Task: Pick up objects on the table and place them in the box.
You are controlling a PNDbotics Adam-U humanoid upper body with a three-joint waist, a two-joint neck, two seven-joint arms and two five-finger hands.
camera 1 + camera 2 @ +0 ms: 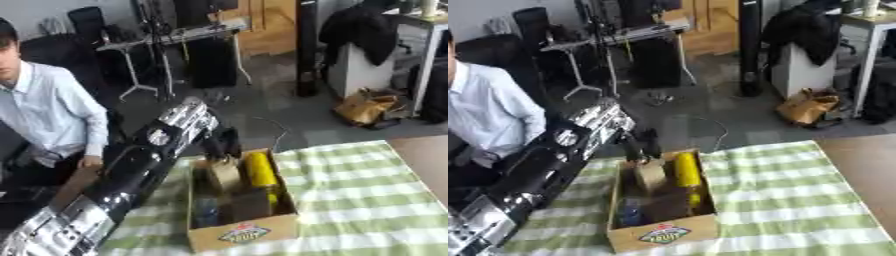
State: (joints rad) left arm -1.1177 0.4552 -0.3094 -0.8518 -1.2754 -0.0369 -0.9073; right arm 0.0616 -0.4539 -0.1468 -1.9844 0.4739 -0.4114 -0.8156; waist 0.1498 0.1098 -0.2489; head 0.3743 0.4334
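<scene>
- A green-and-white checked cloth [367, 200] covers the table, running from the lower left to the right edge, where bare brown tabletop [424, 160] shows beyond it.
- The robot's left arm [131, 175], black with silver joints, reaches in from the lower left corner and slants up toward the far end of the box.
- An open cardboard box [245, 235] stands on the cloth left of centre, a printed label on its near wall.
- Inside the box, a yellow cylinder [260, 170] lies lengthwise along the right wall; beside it sits a tan packet [225, 176], and a bluish item [206, 210] lies near the front left corner. A dark brown object [249, 202] fills the middle.
- The left hand [223, 142] hangs over the box's far rim, dark fingers pointing downward just above the tan packet; whether they are spread or pinching anything cannot be told.
- The right hand shows in neither view.
</scene>
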